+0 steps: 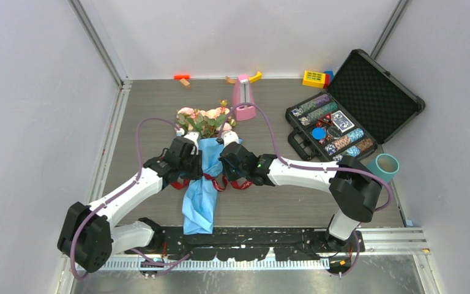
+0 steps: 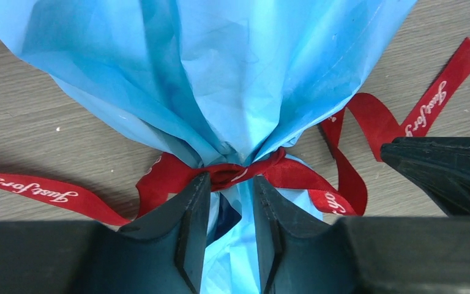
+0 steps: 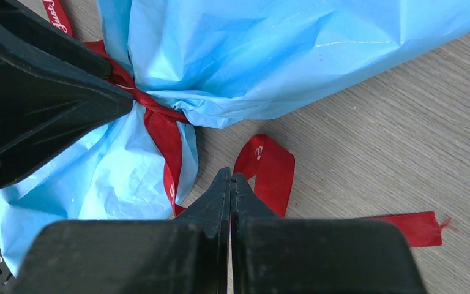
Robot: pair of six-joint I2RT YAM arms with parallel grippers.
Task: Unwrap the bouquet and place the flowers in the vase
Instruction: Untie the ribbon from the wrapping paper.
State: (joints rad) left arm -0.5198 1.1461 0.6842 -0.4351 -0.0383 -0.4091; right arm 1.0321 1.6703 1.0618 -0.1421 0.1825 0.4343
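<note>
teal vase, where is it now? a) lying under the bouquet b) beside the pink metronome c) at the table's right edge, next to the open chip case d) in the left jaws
c: the teal vase stands at the right edge, just past the open chip case, well away from the bouquet.

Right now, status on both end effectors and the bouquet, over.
Left end effector astride bouquet neck, clamp unclear. Right end effector shut at ribbon. Knot tied, flowers wrapped. Vase far right.
</note>
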